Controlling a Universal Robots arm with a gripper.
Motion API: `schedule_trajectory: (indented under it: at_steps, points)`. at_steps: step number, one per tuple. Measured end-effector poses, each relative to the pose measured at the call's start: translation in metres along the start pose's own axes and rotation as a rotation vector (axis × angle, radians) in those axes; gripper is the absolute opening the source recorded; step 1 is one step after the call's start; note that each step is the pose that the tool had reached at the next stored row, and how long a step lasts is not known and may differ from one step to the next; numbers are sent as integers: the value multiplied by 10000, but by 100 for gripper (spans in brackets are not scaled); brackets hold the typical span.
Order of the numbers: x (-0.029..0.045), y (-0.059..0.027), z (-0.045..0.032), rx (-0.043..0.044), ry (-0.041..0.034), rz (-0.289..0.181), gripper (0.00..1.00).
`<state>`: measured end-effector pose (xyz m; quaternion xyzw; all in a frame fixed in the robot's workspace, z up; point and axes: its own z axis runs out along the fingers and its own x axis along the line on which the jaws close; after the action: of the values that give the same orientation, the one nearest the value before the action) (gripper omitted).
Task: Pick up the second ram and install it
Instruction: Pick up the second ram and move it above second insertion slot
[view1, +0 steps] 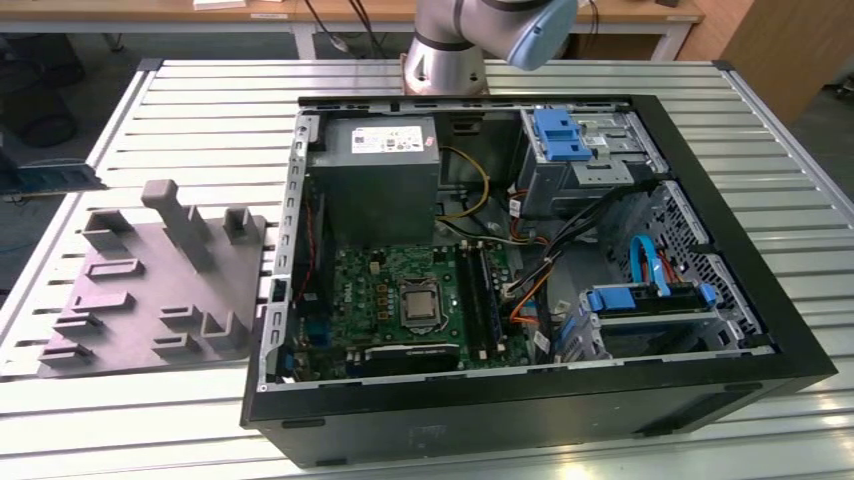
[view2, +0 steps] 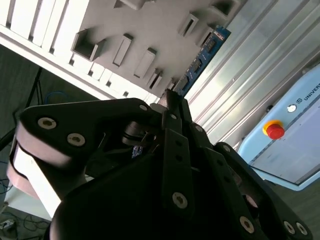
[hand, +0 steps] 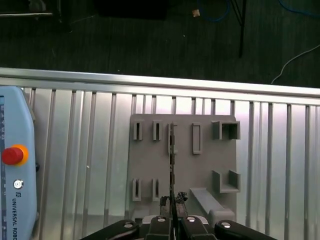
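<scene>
Hand is clamped on the second ram, which juts edge-on from between its fingertips, over the grey slotted tray on the tabletop.

Fixture tray beside computer case

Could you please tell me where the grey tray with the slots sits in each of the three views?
Exterior view: the grey tray lies on the slatted table, at the exterior view's left of the computer case.
First wrist view: it lies beyond the gripper, which pinches the second ram.
Second wrist view: it lies behind the ram's blue strip.
Shared landmark: the slatted table.
</scene>
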<state>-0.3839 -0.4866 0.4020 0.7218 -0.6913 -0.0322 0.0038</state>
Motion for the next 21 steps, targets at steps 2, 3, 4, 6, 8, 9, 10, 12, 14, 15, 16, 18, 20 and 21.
schedule_trajectory:
  at_steps: [2,3,4,6,8,9,10,12,14,15,16,18,20,21]
  points:
    - [5,-91,14,-10,-1,1,14]
    - [7,-136,22,-15,-2,1,14]
    - [9,-181,29,-20,-2,1,14]
    - [13,-271,35,-26,-2,1,14]
    - [17,-365,39,-29,-2,1,14]
    - [19,-410,40,-31,-2,2,14]
    - [21,-454,42,-32,-3,2,14]
    - [25,-544,44,-37,-2,2,14]
    - [29,-639,44,-41,-3,2,14]
    - [31,-684,44,-44,-2,2,14]
    - [33,-728,44,-46,-3,3,14]
    - [37,-818,43,-50,-3,2,14]
    - [41,-912,41,-55,-4,2,14]
    - [43,-956,40,-60,-3,3,14]
